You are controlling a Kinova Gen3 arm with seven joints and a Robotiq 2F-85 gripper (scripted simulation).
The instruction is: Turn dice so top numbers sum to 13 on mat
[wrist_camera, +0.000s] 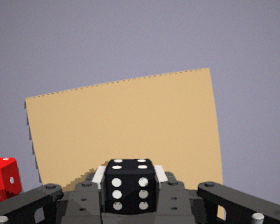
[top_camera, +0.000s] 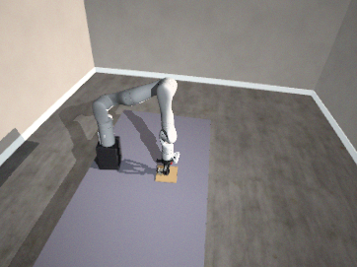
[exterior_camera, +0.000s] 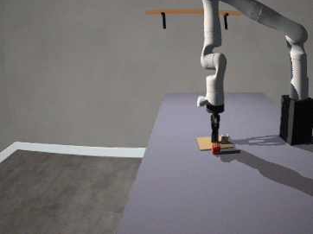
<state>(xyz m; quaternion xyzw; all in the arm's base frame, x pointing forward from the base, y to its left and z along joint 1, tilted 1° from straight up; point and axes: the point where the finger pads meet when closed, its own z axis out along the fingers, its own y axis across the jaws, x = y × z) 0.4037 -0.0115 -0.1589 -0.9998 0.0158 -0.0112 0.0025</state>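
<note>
My gripper is shut on the black die, low over the tan mat. In the wrist view the die's large face towards the camera shows six white pips, and its narrow far face shows four. I cannot tell whether it touches the mat. The red die is on the table just off the mat, left of it in the wrist view. The white die sits on the mat beside the fingers; its pips are too small to read.
The purple-grey table top surrounds the mat. The arm's black base stands on it, left of the mat in the top view. A wooden shelf hangs on the back wall.
</note>
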